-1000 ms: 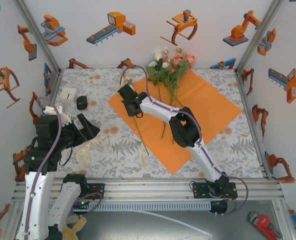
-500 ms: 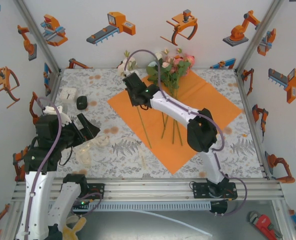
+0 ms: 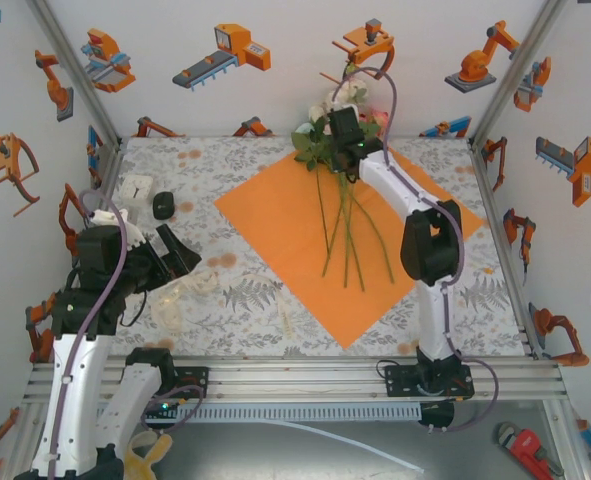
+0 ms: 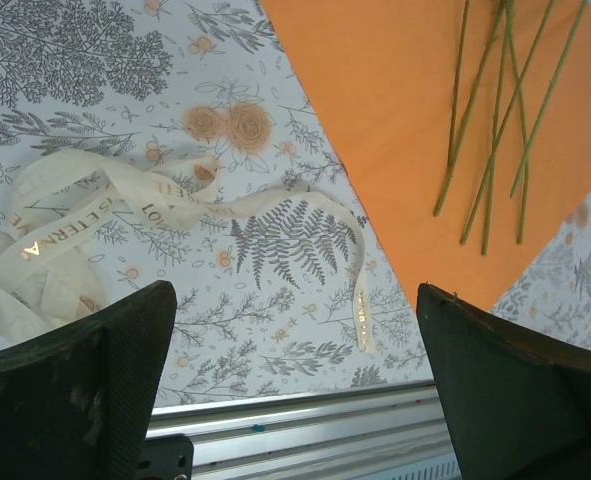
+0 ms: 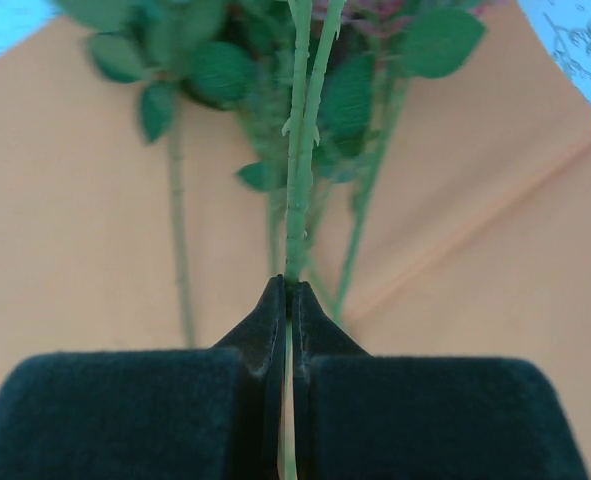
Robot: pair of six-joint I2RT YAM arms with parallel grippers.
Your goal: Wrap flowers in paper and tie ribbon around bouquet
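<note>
The orange paper [image 3: 275, 215] lies flat mid-table, also in the left wrist view [image 4: 405, 110]. On it rest the flowers [image 3: 320, 140], blooms toward the back wall, with long green stems [image 3: 347, 235] fanning toward me. My right gripper [image 3: 346, 137] hovers over the blooms, shut on one flower's thin stem [image 5: 297, 180]; its white bloom [image 3: 349, 96] rises behind the gripper. In the right wrist view the gripper [image 5: 290, 287] pinches that stem below the leaves. The cream ribbon [image 4: 125, 200] lies crumpled on the tablecloth at left [image 3: 180, 292]. My left gripper [image 4: 295, 300] hangs open above the ribbon's end, holding nothing.
A white block [image 3: 135, 187] and a small black object [image 3: 164, 204] sit at the back left of the tablecloth [image 3: 455, 290]. An aluminium rail [image 3: 295, 375] runs along the near edge. Printed walls close in the back and both sides.
My right arm has swung from the paper's left corner to the back right, carrying one flower by its stem over to the bunch. The left arm has not moved.
</note>
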